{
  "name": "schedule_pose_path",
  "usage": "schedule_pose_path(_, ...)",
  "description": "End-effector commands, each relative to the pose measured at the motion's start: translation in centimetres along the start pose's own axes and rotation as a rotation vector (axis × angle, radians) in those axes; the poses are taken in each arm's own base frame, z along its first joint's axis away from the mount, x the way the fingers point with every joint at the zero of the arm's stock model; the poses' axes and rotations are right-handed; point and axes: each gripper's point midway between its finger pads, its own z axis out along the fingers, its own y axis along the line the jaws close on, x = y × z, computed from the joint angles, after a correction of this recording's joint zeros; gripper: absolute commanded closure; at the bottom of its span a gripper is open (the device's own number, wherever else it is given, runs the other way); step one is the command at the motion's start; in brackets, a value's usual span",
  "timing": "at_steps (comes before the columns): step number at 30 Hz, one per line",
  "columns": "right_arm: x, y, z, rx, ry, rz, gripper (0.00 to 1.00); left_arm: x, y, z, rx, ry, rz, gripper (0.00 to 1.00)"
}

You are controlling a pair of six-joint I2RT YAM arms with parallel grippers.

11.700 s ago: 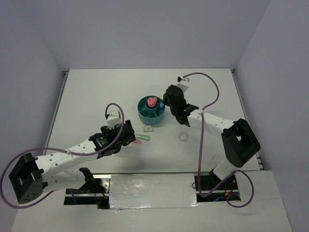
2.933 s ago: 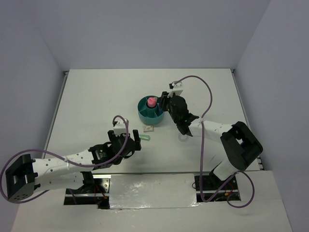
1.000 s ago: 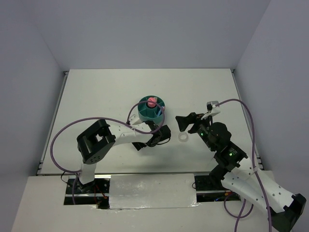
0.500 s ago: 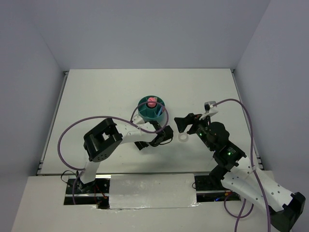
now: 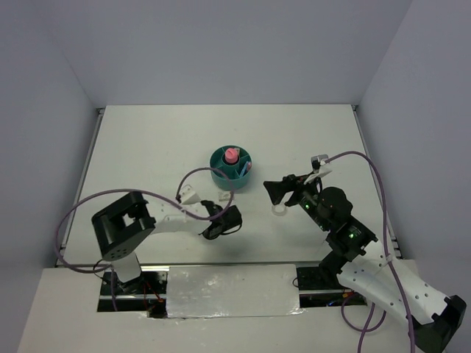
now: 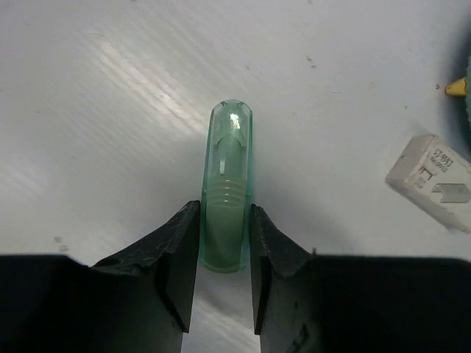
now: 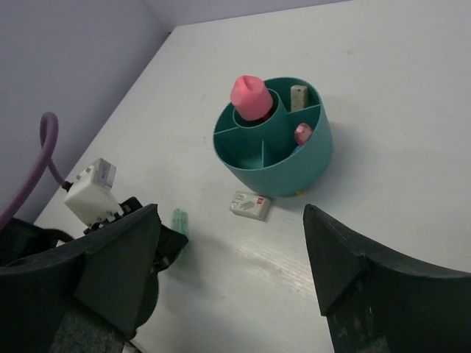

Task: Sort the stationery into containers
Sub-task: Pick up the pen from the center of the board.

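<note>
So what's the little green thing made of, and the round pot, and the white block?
The green capsule looks like see-through plastic: shapes show inside it and its tip glints. The round pot looks like smooth solid plastic, with thin even walls in one teal colour. The white block is probably a rubber eraser: dull, with a printed label, but I can't be sure.
</note>
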Motion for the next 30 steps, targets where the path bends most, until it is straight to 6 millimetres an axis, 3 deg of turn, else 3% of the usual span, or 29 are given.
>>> schedule_pose_path(1,1.0,1.4,0.1,-0.092,0.014,0.021,0.15,4.8,3.6,0.4,0.055,0.146,0.041,1.0)
schedule_pose_path(2,1.8,1.3,0.4,-0.091,0.035,0.044,0.14,4.3,4.6,0.1,0.102,0.136,0.055,1.0)
schedule_pose_path(3,2.1,1.3,0.7,-0.089,0.04,0.067,0.03,4.1,4.4,-0.3,0.155,0.122,0.064,1.0)
schedule_pose_path(4,3.1,0.6,1.1,-0.052,0.059,0.098,0.01,3.5,3.0,-1.9,0.278,0.084,0.071,1.0)
schedule_pose_path(5,3.9,0.3,1.7,-0.029,0.076,0.142,0.0,3.3,3.7,-1.7,0.313,0.056,0.111,1.0)
schedule_pose_path(7,5.6,0.1,2.1,-0.019,0.113,0.18,0.0,3.1,1.4,-3.8,0.486,0.031,0.17,1.0)
schedule_pose_path(9,6.5,1.4,2.9,-0.06,0.131,0.222,0.0,3.1,1.5,-4.1,0.585,-0.027,0.307,1.0)
schedule_pose_path(10,7.2,2.7,2.9,-0.087,0.157,0.224,0.0,2.7,-0.8,-6.2,0.71,-0.029,0.235,1.0)
schedule_pose_path(11,8.6,3.0,3.4,-0.073,0.201,0.214,0.0,2.8,-0.2,-5.9,0.745,-0.046,0.271,1.0)
schedule_pose_path(12,8.4,4.1,3.8,-0.078,0.208,0.218,0.0,2.8,-0.2,-6.4,0.793,-0.072,0.324,1.0)
schedule_pose_path(13,10.3,4.8,4.2,-0.053,0.257,0.196,0.0,2.0,-1.5,-8.2,0.881,-0.071,0.251,1.0)
schedule_pose_path(15,11.0,6.2,4.7,-0.041,0.284,0.196,0.0,2.1,-0.9,-8.5,0.962,-0.09,0.304,1.0)
schedule_pose_path(16,12.3,6.1,5.2,-0.011,0.308,0.199,0.01,1.6,-1.1,-9.4,1.014,-0.094,0.287,1.0)
schedule_pose_path(20,14.4,7.9,5.7,-0.031,0.34,0.236,0.09,0.4,-1.2,-11.7,1.193,-0.136,0.272,1.0)
schedule_pose_path(23,15.2,9.2,6.0,-0.068,0.349,0.254,0.23,-0.1,-1.2,-12.9,1.258,-0.159,0.286,1.0)
schedule_pose_path(30,16.4,11.5,6.9,-0.126,0.392,0.253,0.3,-0.2,-1.3,-13.9,1.321,-0.173,0.301,1.0)
